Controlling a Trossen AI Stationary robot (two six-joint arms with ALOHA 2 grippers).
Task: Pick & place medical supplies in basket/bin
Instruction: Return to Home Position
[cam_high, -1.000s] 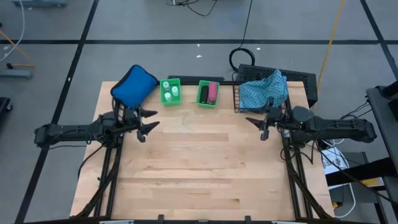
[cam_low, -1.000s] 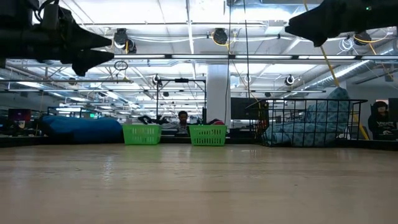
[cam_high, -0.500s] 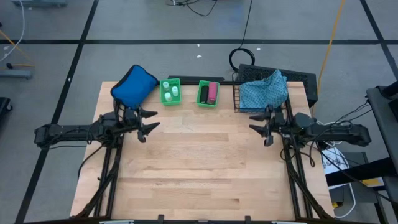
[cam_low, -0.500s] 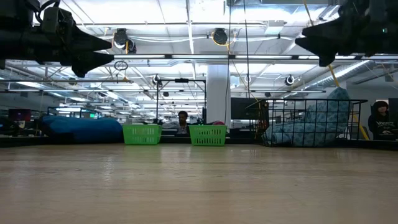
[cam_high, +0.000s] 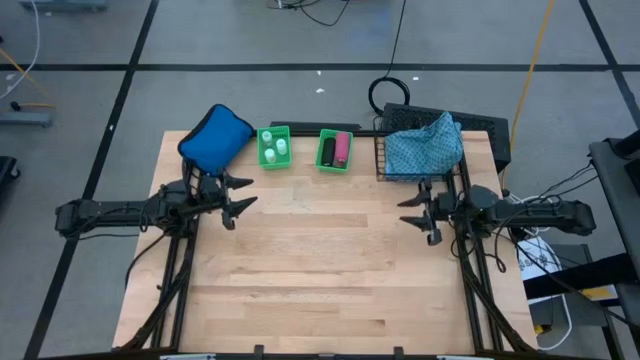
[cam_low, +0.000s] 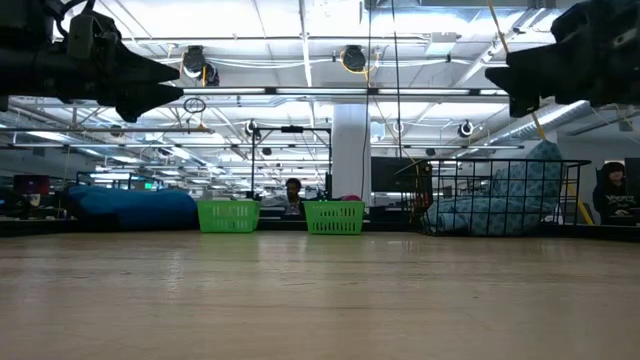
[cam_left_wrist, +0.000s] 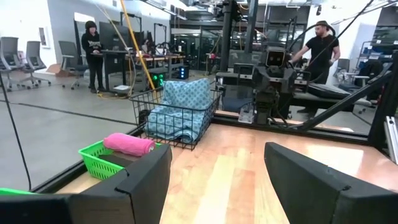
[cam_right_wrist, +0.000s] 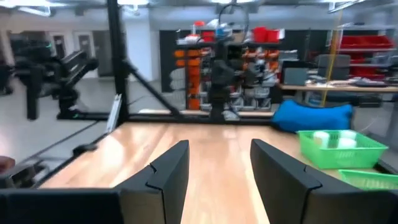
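The black wire basket (cam_high: 381, 160) stands at the table's far right. The blue-green patterned cloth (cam_high: 425, 143) lies bunched inside it and rises above the rim (cam_low: 500, 205). One green bin (cam_high: 262, 152) holds white bottles with white caps (cam_high: 276, 148). The other green bin (cam_high: 322, 165) holds a pink roll (cam_high: 343, 149) and a black roll (cam_high: 329, 150); I make out no brown one. My left gripper (cam_high: 245, 192) hovers open near the blue pouch. My right gripper (cam_high: 405, 212) hovers open, nearward of the basket's left corner.
A solid blue padded pouch (cam_high: 213, 138) lies at the far left corner, left of the bins. The wooden table top (cam_high: 320, 270) stretches bare from the arms to the near edge. A black block (cam_high: 495, 130) sits behind the basket. People stand in the room beyond the table.
My right gripper has drawn away from the basket's near left corner toward the table's near edge, staying open and above the table. The cloth has stayed in the basket.
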